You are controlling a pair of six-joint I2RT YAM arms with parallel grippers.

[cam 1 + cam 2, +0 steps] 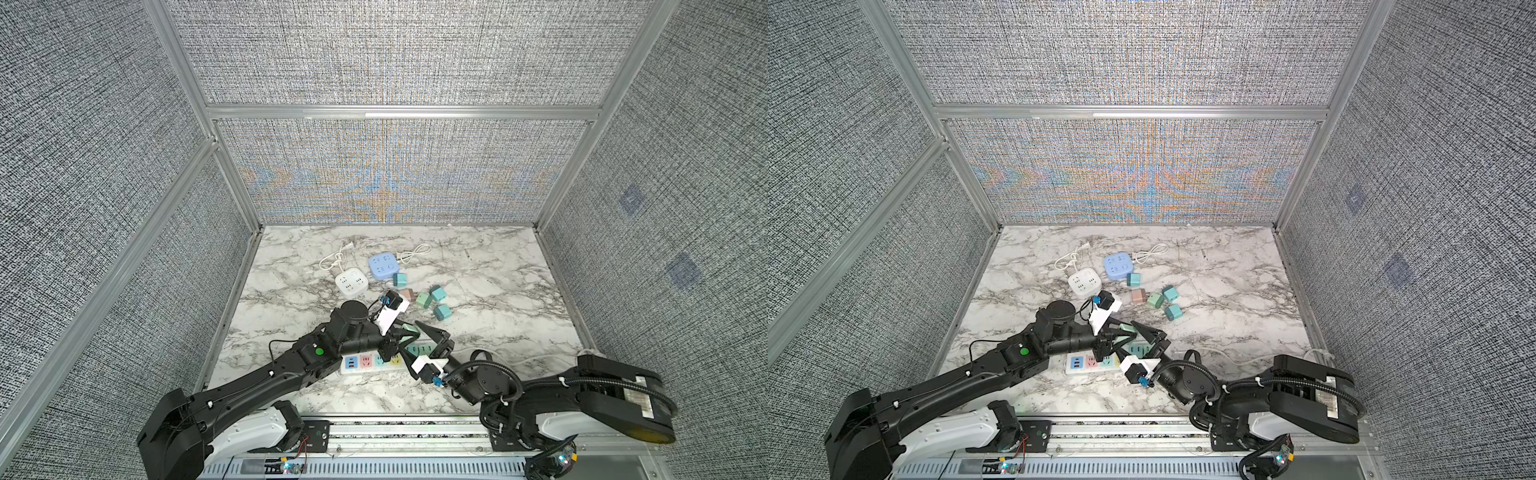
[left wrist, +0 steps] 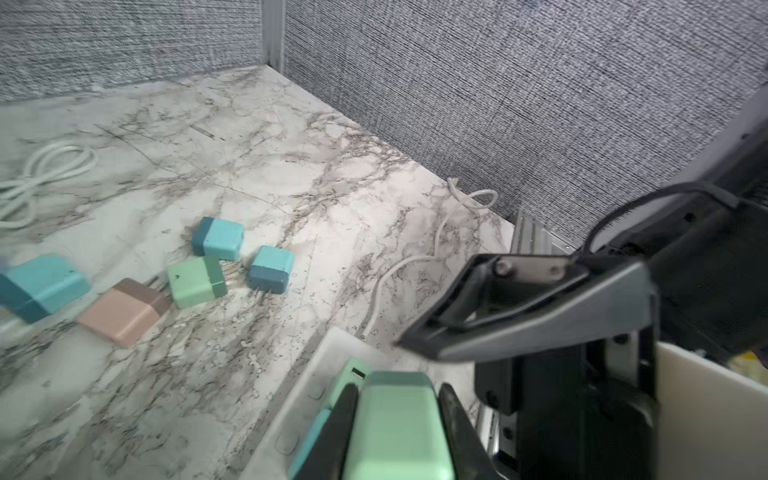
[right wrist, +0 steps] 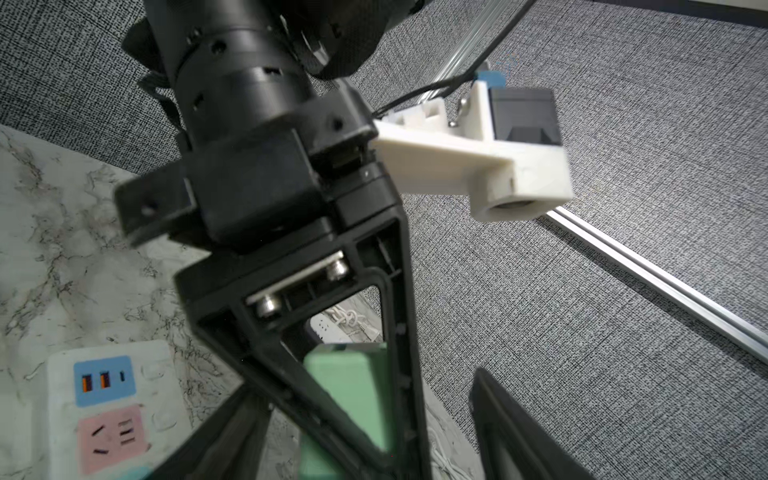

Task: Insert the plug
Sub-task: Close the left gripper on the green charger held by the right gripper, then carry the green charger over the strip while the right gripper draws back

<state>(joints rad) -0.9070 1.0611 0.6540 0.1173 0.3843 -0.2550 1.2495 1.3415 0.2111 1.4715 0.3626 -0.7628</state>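
Note:
A mint-green plug (image 2: 397,424) sits between the fingers of my left gripper (image 2: 399,388), which is shut on it just above the white power strip (image 2: 309,399). In both top views the plug (image 1: 410,328) (image 1: 1126,328) hangs over the strip (image 1: 347,371) (image 1: 1070,369) near the table's front middle. My right gripper (image 3: 361,384) stands open close beside it, its fingers (image 3: 511,428) wide apart on either side of the plug (image 3: 353,386) and the left finger. The strip's blue and pink sockets (image 3: 62,374) show to one side.
Several loose plugs, teal, green and pink (image 1: 424,300), lie behind the grippers. Farther back stand a white cube socket (image 1: 351,284) and a blue cube socket (image 1: 383,266) with coiled white cables (image 1: 332,259). The strip's cord (image 1: 528,359) runs right. Fabric walls enclose the table.

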